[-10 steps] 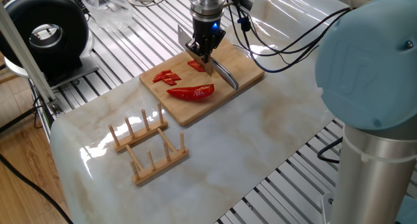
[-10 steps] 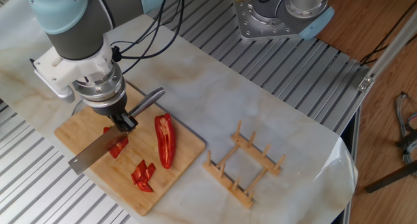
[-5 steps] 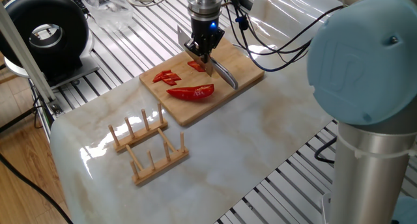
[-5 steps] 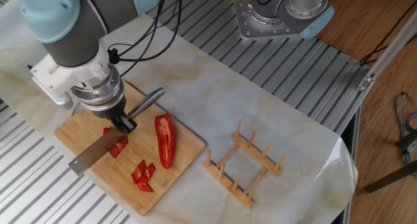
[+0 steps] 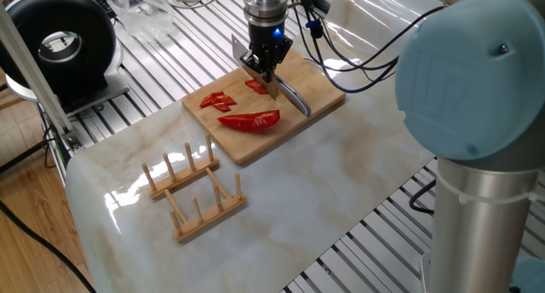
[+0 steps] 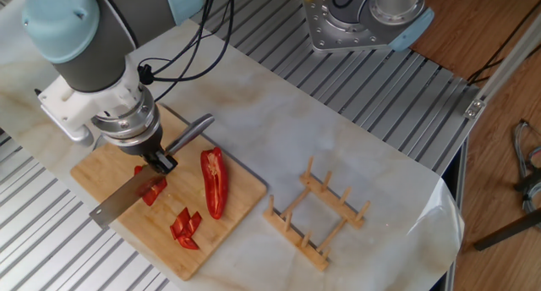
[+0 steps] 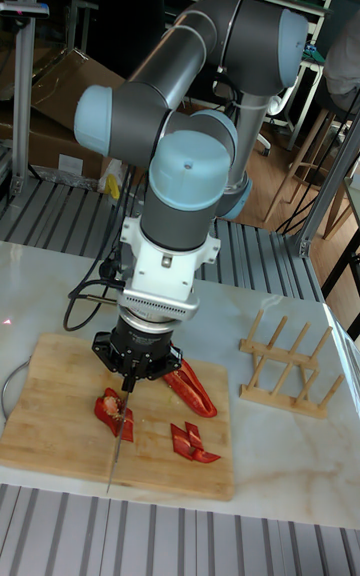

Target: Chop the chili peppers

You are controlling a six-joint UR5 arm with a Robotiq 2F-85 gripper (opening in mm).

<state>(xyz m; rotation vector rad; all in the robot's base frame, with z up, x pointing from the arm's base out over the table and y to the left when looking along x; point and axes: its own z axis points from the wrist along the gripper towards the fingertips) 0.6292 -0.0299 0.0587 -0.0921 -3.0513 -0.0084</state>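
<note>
A long red chili pepper half (image 5: 249,120) (image 6: 213,181) (image 7: 190,386) lies on the wooden cutting board (image 5: 255,146) (image 6: 93,168) (image 7: 50,406). Several cut chili pieces (image 5: 217,100) (image 6: 186,226) (image 7: 190,441) lie near the board's edge. Another chili chunk (image 5: 255,86) (image 6: 152,189) (image 7: 112,408) sits right under the knife blade (image 6: 122,202) (image 7: 115,451). My gripper (image 5: 266,67) (image 6: 161,162) (image 7: 128,376) is shut on the knife, pointing straight down over that chunk, and the knife handle (image 5: 294,99) (image 6: 190,132) sticks out sideways.
A wooden dish rack (image 5: 192,191) (image 6: 317,215) (image 7: 285,361) stands on the marble tabletop beside the board. A black round device (image 5: 60,42) sits at the far left, and black cables (image 5: 358,59) trail behind the board.
The arm's upper joints have shifted slightly to the left. The gripper and knife stay almost in place over the chili chunk, and the peppers have not moved.
</note>
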